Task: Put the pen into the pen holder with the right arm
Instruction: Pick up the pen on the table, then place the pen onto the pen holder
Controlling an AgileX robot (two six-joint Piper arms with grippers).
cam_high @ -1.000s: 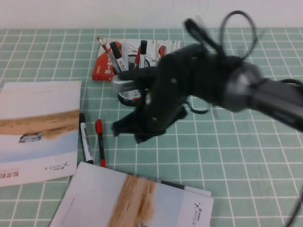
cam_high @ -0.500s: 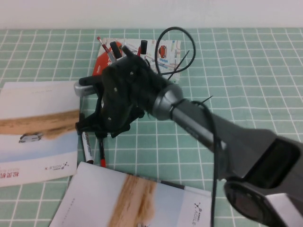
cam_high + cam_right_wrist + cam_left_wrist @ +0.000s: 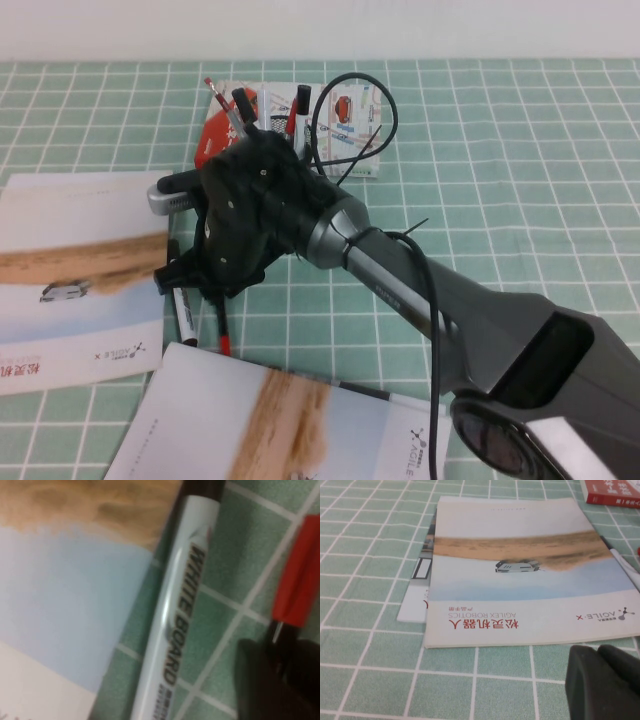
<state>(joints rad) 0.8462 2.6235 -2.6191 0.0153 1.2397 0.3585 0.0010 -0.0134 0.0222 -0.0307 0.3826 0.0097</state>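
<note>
My right gripper (image 3: pixel 205 288) is down on the mat at the left of the high view, over the pen. The pen's dark barrel and red end (image 3: pixel 225 335) stick out below it. In the right wrist view the red cap (image 3: pixel 295 577) shows, and the barrel runs between the two dark fingers (image 3: pixel 257 680), which sit close on both sides of it. The black mesh pen holder is almost wholly hidden behind the right gripper; only the pens standing in it (image 3: pixel 243 108) show. My left gripper (image 3: pixel 600 655) is shut and empty, raised above the mat beside a booklet.
A white board marker (image 3: pixel 183 312) lies right beside the pen, also in the right wrist view (image 3: pixel 175 610). One booklet (image 3: pixel 80 270) lies at the left, another (image 3: pixel 280 420) at the front. A red box (image 3: pixel 212 140) sits behind the holder.
My right arm swung left from over the holder and came down onto the pen. The pen's lower end has shifted slightly right.
</note>
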